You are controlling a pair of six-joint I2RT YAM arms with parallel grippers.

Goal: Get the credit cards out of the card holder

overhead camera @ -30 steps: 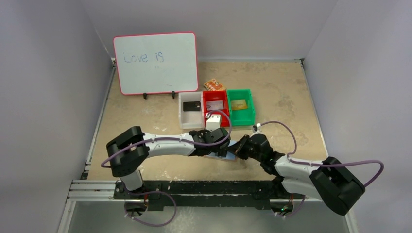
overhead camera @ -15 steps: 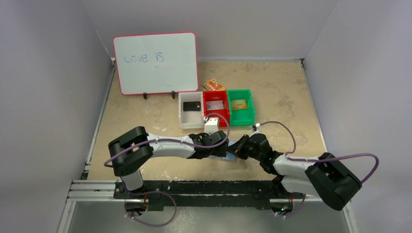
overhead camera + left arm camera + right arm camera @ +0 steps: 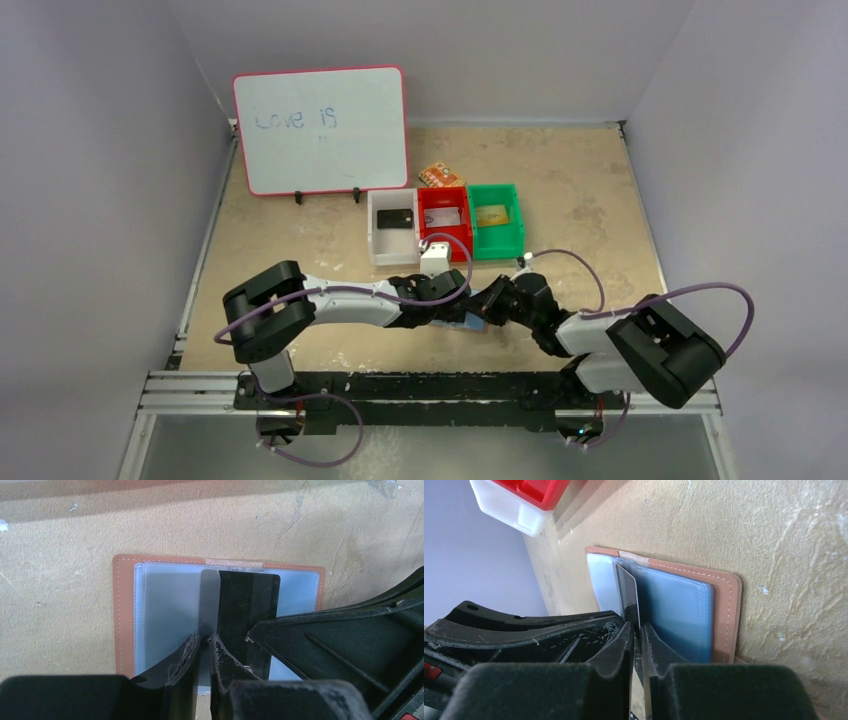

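Card holder: the small tan-brown, leather-like folding card holder [image 3: 160, 610] lies open and flat on the sandy-beige table [image 3: 60, 605]. It sits just beyond and under both sets of fingertips, pale blue sleeves facing up.
Left gripper: the left gripper [image 3: 206, 639] has its fingers almost together, pinching a thin grey translucent sleeve leaf [image 3: 209, 597] that stands up from the holder.
Right gripper: the right gripper [image 3: 635, 627] has its fingers nearly closed on the edge of a thin sheet, which I take to be the flat dark card [image 3: 247, 600]. I cannot tell how firm the grip is.
Done: a white plastic bin [image 3: 372, 230], a red plastic bin [image 3: 443, 190] and a green plastic bin [image 3: 516, 225] each seem to hold one card.
Left: the dark card is partly out of its sleeve but not free. Whether the other sleeves hold cards cannot be seen.
Edges: the holder's stitched border shows to the left of the left fingers and at the far side.
Room: the two grippers meet tip to tip, so it is tight between them. There is bare table outside each finger pair, and the bins stand beyond the left fingers.
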